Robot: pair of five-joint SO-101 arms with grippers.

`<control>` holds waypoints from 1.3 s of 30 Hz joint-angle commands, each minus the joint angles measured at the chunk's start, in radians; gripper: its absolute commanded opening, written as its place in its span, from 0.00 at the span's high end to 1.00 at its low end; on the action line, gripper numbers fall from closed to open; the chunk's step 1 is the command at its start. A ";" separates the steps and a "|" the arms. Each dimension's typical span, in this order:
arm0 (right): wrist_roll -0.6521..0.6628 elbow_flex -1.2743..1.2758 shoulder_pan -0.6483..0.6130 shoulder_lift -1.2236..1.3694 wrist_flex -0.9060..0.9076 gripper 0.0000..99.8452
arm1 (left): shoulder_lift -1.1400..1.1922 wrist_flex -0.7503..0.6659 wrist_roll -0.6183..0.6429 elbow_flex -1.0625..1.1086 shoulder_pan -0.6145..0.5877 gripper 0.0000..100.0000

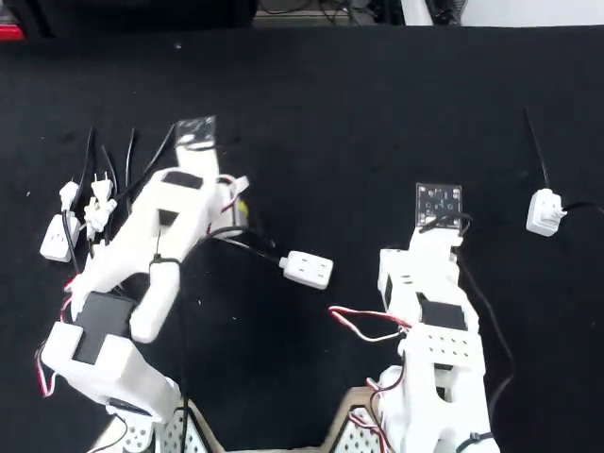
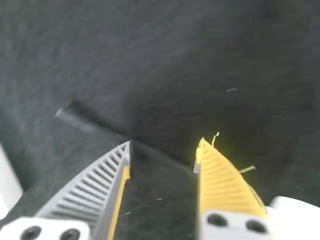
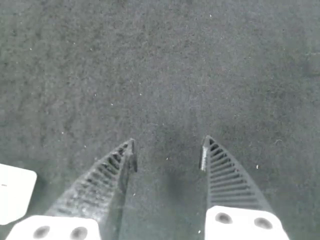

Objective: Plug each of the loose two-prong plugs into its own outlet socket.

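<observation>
Your left gripper (image 2: pixel 162 150) sits closest to its own lens. Its jaws are apart with nothing between them, one ribbed finger (image 2: pixel 97 187) grey and the other finger (image 2: pixel 225 185) yellow. Under it you have the black cloth (image 2: pixel 210 60) and a black cable (image 2: pixel 75 112) lying across it, just beyond the grey fingertip.

Your right gripper (image 3: pixel 167 147) is likewise spread and holds nothing, hanging over bare cloth with a white corner (image 3: pixel 14 194) off to one side.

From above, you see the left gripper (image 1: pixel 196 134) somewhat left of centre and the right gripper (image 1: pixel 439 201) right of centre. The loose two-prong plugs (image 1: pixel 98 202) lie in a tangle of black cords at the left edge, beside the left arm and well apart from both grippers. A white left outlet socket (image 1: pixel 57 238) lies just beside them; you cannot tell whether they touch. A second, middle outlet socket (image 1: pixel 308 269) lies between the two arms on its cord. Far right lies a white block (image 1: pixel 545 212) on a thin black cord; whether it is a plug or a socket is unclear.
</observation>
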 commanded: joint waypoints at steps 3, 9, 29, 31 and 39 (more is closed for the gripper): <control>0.000 -0.008 -0.012 -0.025 -0.020 0.80 | -0.029 0.072 0.023 0.013 -0.082 0.78; 0.002 -0.013 -0.012 -0.027 -0.003 0.80 | -0.032 0.132 -0.040 0.001 -0.153 0.78; 0.310 -0.130 -0.592 -0.025 0.367 0.80 | -0.319 -0.015 -0.038 0.205 -0.174 0.78; 0.310 -0.104 -0.597 -0.019 0.310 0.80 | -0.344 -0.069 -0.037 0.263 -0.174 0.78; 0.315 -0.050 -0.597 -0.016 0.175 0.80 | -0.361 -0.117 0.038 0.331 -0.219 0.78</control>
